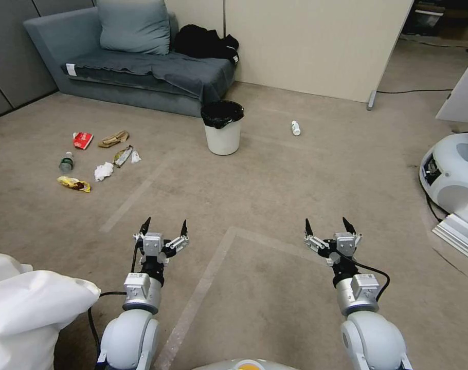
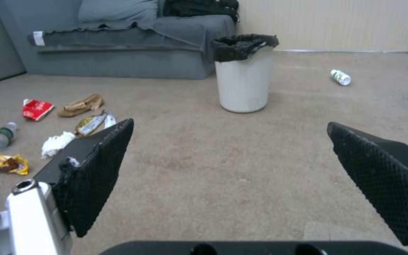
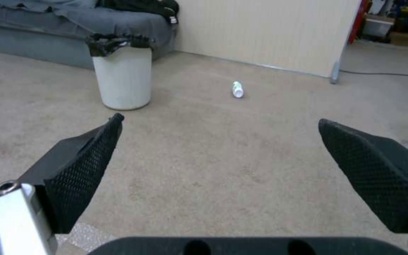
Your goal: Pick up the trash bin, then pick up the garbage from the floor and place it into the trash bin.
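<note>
Head view: trash bin (image 1: pixel 223 134) upright, garbage (image 1: pixel 101 171) apparently well left.

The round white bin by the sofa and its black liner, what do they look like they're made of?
The round white bin looks like smooth moulded plastic: even matte walls with a soft sheen and no seams or weave. Its black liner looks like thin plastic film, crinkled and glossy, folded over the rim. Neither can be confirmed by sight alone.

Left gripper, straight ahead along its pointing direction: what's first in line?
Likely the small round white plastic trash bin with the black liner: in the left wrist view it stands upright between the open left gripper fingers, bare carpet before it. Depth is unclear.
</note>
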Available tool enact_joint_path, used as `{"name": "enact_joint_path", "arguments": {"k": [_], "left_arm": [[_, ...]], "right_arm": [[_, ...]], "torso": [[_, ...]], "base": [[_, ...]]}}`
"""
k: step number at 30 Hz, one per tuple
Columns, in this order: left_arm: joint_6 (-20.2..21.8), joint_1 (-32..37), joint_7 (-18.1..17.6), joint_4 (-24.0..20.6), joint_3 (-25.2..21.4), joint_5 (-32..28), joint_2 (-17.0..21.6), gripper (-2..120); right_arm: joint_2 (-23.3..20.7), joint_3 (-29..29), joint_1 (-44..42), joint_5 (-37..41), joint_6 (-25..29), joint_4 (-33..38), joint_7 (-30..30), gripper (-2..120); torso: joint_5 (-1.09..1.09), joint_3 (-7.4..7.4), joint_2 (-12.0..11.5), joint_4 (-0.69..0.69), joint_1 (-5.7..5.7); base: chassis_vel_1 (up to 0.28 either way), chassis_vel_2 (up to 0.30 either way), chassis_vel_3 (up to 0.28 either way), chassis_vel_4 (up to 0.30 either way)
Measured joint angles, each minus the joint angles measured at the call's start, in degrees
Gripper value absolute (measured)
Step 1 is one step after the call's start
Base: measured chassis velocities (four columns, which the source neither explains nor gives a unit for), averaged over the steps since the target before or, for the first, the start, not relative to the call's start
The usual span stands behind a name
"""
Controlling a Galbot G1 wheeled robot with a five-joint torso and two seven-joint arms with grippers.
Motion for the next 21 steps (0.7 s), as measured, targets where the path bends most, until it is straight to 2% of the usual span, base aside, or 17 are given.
{"name": "enact_joint_path", "arguments": {"k": [8, 10, 12, 13, 16, 17, 19, 21], "left_arm": [[0.73, 0.98, -0.32, -1.61, -0.33, 0.24, -0.02, 100], [3.54, 4.15, -2.23, -6.28, -1.66, 1.29, -0.14, 100], [3.98, 4.66, -2.53, -7.05, -1.87, 1.47, -0.16, 100], [5.89, 6.74, -3.81, -10.15, -2.73, 2.20, -0.23, 100], [7.63, 8.97, -5.02, -13.37, -3.62, 2.82, -0.32, 100], [8.21, 9.81, -5.23, -14.40, -3.57, 2.82, -0.31, 100], [9.54, 10.79, -6.01, -15.98, -3.60, 2.79, -0.21, 100], [12.25, 12.78, -7.65, -19.26, -3.70, 2.71, 0.03, 100]], "right_arm": [[0.43, 0.52, -1.35, -0.37, 0.66, 1.44, 0.00, 100], [2.21, 2.67, -6.57, -2.04, 3.86, 6.78, 0.01, 100], [2.49, 3.02, -7.39, -2.30, 4.37, 7.58, 0.03, 100], [3.63, 4.38, -10.73, -3.39, 6.43, 11.04, 0.12, 100], [4.84, 5.84, -14.27, -4.51, 8.58, 14.65, 0.23, 100], [5.84, 7.03, -17.17, -4.60, 10.86, 17.54, -0.20, 100], [6.15, 7.48, -17.79, -3.30, 12.09, 18.20, -1.40, 100], [6.18, 7.93, -17.86, -2.49, 12.87, 18.50, -2.51, 100]], "torso": [[0.00, 0.00, 0.00, 0.01, 0.00], [0.00, 0.00, 0.00, 0.00, 0.00], [0.00, 0.00, 0.00, 0.00, 0.00], [0.00, 0.00, 0.00, -0.01, 0.00], [0.01, -0.01, 0.00, 0.01, -0.01], [-0.05, -0.01, 0.00, -0.04, 0.00], [-0.09, -0.01, 0.00, -0.04, 0.00], [0.06, -0.01, 0.00, 0.01, 0.00]], "base": [[0.000, 0.000, 0.000, 0.000], [0.000, 0.000, 0.000, 0.000], [0.000, 0.000, 0.000, 0.000], [0.000, 0.000, 0.000, 0.000], [0.000, 0.000, 0.000, 0.000], [0.000, 0.000, 0.000, 0.000], [0.000, 0.000, 0.000, 0.000], [0.000, 0.000, 0.000, 0.000]]}}
